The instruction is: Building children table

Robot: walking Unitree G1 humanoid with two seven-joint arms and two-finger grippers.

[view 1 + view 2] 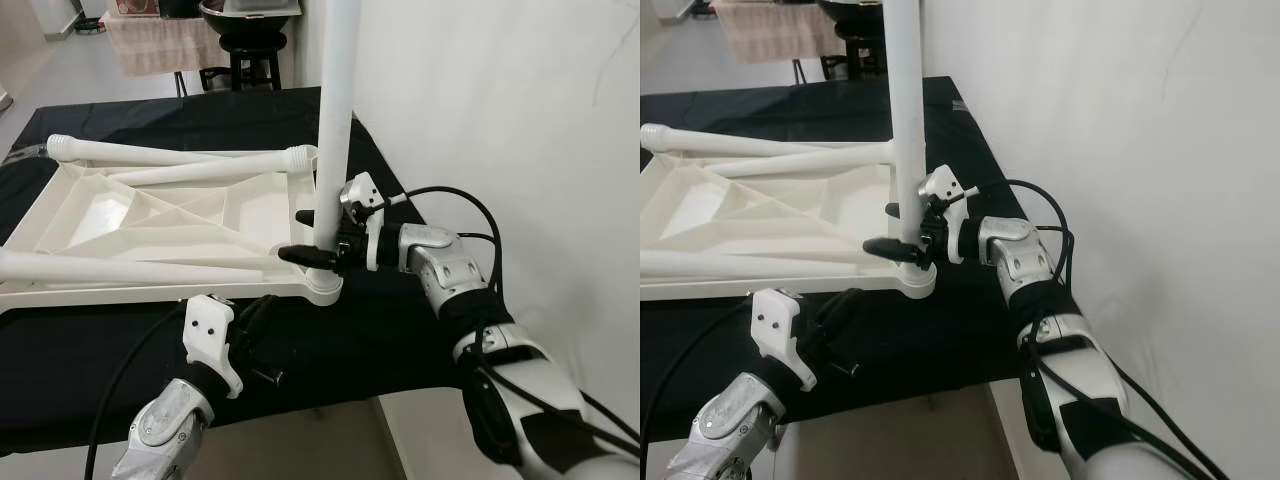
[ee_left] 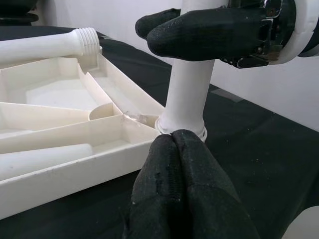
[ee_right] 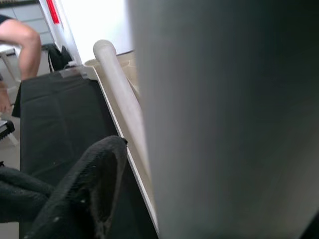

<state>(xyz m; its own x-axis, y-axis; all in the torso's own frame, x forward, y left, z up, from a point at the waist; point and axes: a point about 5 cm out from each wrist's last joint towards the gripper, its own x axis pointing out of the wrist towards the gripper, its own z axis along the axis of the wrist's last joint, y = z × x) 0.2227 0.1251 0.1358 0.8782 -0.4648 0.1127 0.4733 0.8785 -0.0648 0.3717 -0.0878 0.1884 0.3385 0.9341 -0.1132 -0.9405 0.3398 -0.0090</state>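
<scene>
Fitting of an upright table leg [image 1: 335, 120] into the corner socket [image 1: 324, 285] of the inverted white tabletop [image 1: 150, 215] on the black-draped bench [image 1: 330, 340]. The leg is flanked low by the right hand's open fingers; the left hand [image 2: 174, 164], fingers pressed together and empty, is held near. Twisting home is judged next.

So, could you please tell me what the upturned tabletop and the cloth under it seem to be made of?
Upturned tabletop: likely moulded white plastic, judging by its thin ribs and smooth, slightly glossy faces. Cloth: looks like matte black fabric, draped over the edge.
</scene>
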